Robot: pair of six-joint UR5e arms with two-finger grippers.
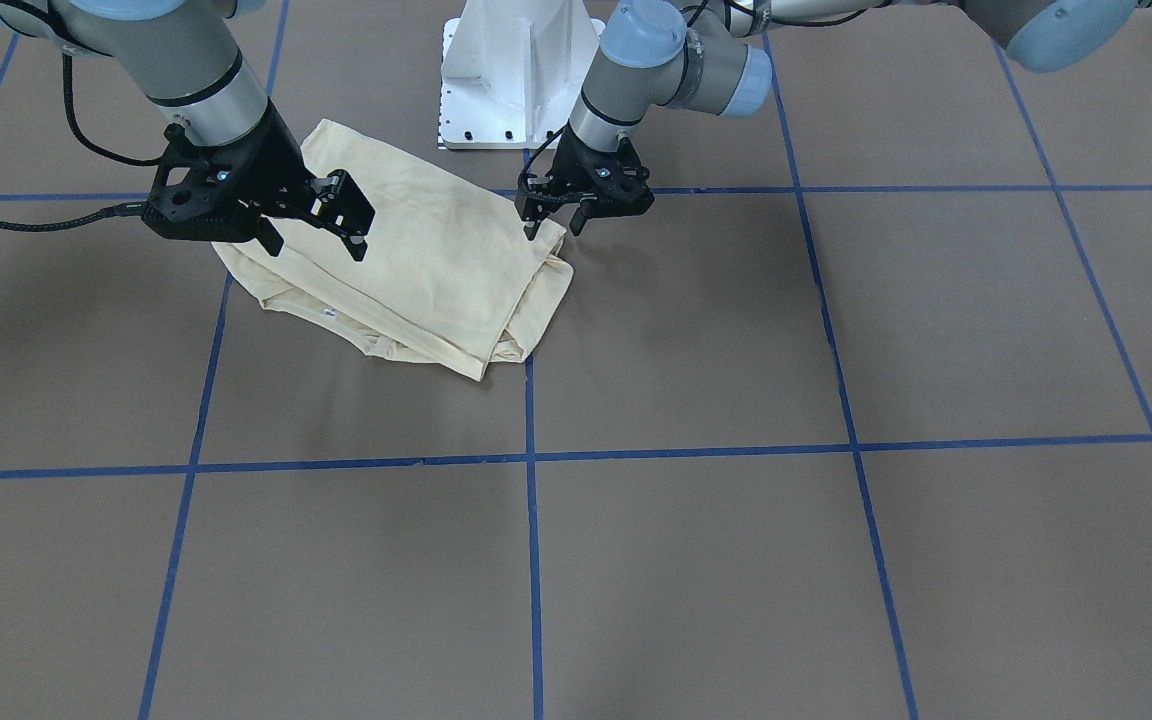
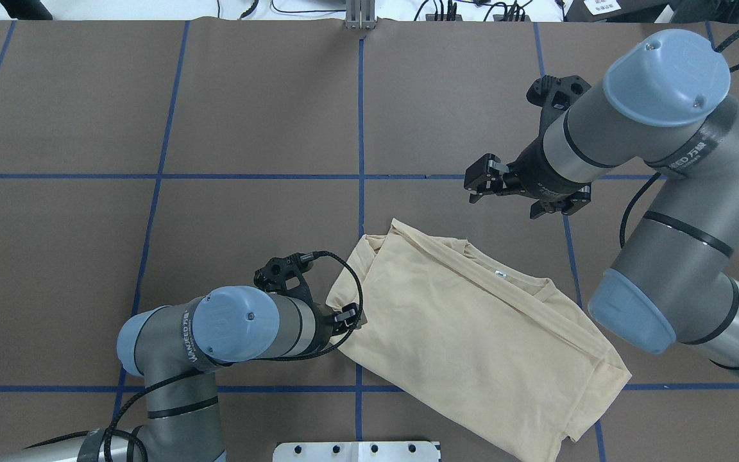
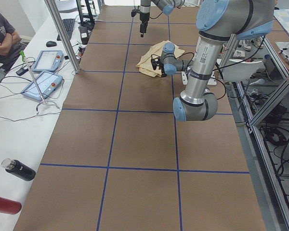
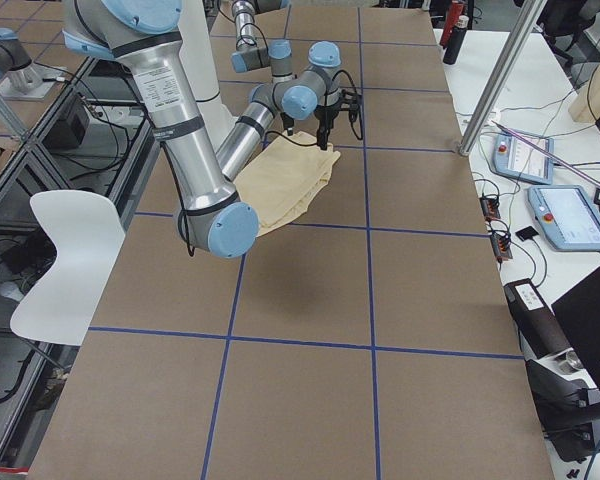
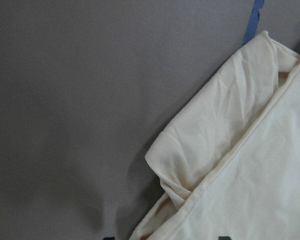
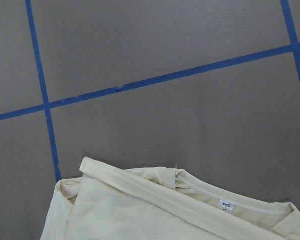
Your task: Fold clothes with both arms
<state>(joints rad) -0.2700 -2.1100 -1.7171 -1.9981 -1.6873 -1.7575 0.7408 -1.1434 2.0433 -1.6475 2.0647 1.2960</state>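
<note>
The clothes are one pale cream-yellow shirt [image 1: 416, 270] lying folded into a rough rectangle on the brown table, close to the robot's base. Its small white neck tag [image 2: 500, 274] faces up near the far edge. My left gripper [image 1: 554, 228] hangs open just above the shirt's corner [image 5: 210, 150] on my left, holding nothing. My right gripper [image 1: 316, 248] hovers open above the tag-side edge [image 6: 165, 200], raised clear of the cloth. In the overhead view the left gripper [image 2: 346, 319] is mostly hidden under its wrist, and the right gripper [image 2: 503, 205] sits beyond the shirt [image 2: 472, 333].
The white pedestal base [image 1: 516, 80] stands just behind the shirt. Blue tape lines [image 1: 533, 560] divide the brown table. Beside the table are control pendants [image 3: 43, 62], bottles [image 3: 19, 169], a metal post [image 3: 62, 33] and a seated person [image 3: 0, 33]. A white chair [image 4: 65, 250] stands behind the robot.
</note>
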